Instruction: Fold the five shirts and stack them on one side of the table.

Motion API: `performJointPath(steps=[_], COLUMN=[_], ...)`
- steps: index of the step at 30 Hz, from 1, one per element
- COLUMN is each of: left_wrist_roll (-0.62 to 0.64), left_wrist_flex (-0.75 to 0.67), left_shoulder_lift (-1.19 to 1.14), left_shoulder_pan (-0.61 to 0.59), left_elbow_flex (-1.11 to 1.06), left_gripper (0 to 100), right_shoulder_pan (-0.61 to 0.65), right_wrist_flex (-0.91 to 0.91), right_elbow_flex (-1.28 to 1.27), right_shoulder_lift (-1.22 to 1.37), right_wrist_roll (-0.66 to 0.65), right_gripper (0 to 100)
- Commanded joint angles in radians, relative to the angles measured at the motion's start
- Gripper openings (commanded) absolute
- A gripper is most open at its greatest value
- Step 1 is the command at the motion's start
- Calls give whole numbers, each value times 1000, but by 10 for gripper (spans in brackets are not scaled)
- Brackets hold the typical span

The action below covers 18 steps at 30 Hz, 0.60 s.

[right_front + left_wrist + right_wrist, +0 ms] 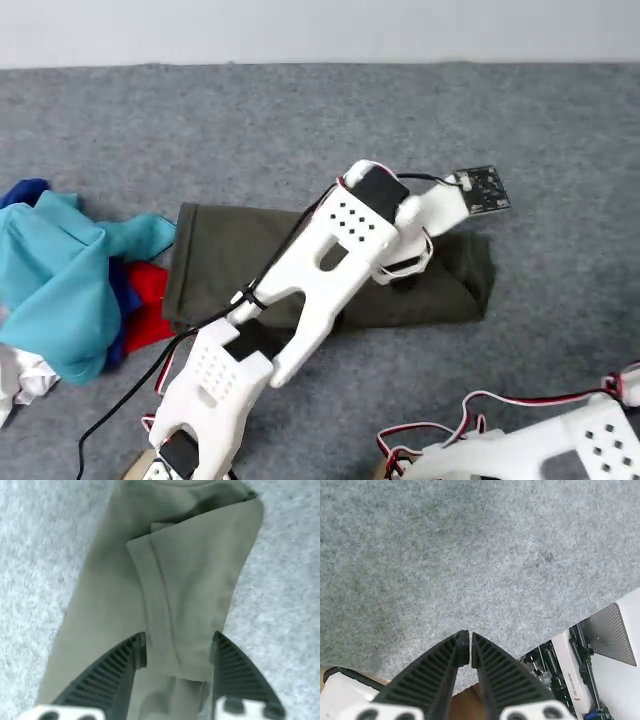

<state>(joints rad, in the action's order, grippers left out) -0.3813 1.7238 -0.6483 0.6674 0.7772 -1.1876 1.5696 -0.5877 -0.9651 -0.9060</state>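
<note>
Lying between the spread jaws of the left gripper (178, 641), the folded hem of the olive shirt (195, 565) is seen. The right gripper (470, 639) is held pressed together over the grey carpet (470, 545).

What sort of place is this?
Likely a robot lab bench: white robot arms over a grey carpeted table, an olive shirt laid out, a heap of colourful shirts beside it.

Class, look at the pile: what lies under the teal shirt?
A blue shirt and a red shirt peek out from under the teal shirt, with a white shirt at its lower edge. Their covered parts cannot be seen.
</note>
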Motion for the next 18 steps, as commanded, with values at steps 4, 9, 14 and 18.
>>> performJointPath(steps=[4,9,14,18], left_wrist_roll=[0,0,-2,6], left_wrist_flex=[0,-8,-29,21], left_shoulder_lift=[-49,-146,-261,-255], left_shoulder_pan=[-66,-64,-80,-80], left_elbow_flex=[1,-5,-2,79], left_gripper=[214,214,213,213], right_shoulder_pan=[-1,1,1,1], right_wrist_flex=[7,7,7,7], right_elbow_flex=[40,40,40,40], right_shoulder_lift=[-16,-15,-15,-15], right_wrist_roll=[-9,-9,-9,-9], right_gripper=[9,9,9,9])
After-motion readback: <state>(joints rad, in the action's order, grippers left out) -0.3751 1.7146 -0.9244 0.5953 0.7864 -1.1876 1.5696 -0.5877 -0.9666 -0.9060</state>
